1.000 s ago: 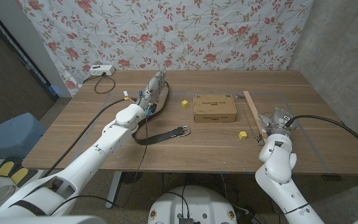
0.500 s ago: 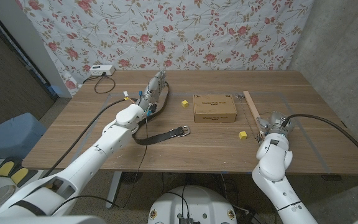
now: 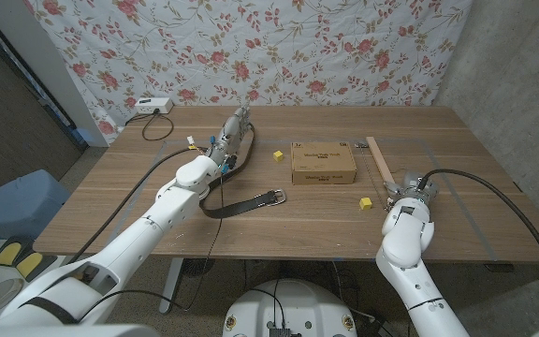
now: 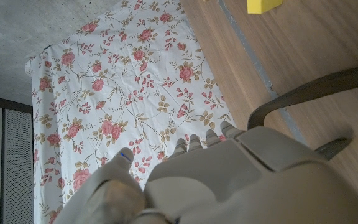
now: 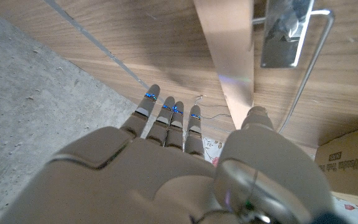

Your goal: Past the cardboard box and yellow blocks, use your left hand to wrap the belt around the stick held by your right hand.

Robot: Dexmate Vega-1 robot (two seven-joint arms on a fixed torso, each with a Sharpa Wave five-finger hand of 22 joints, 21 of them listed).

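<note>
Belt lying on the left, stick not yet gripped

Belt [image 3: 243,200] lies beneath the open, empty left hand [image 3: 235,131] to the left of the cardboard box [image 3: 323,162], buckle end resting on the table [image 3: 138,187] near that box. The stick [image 3: 380,168] lies beside the box on the other side, apparently ungrasped. The right hand [image 3: 412,185] hovers at its near end, fingers [image 5: 166,115] straight and apart, probably lining up a grasp. Yellow blocks [image 3: 276,154] flank the box.

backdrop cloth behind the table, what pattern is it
White backdrop cloth with pink-red roses and green leaves; clearest in the head view.
</note>
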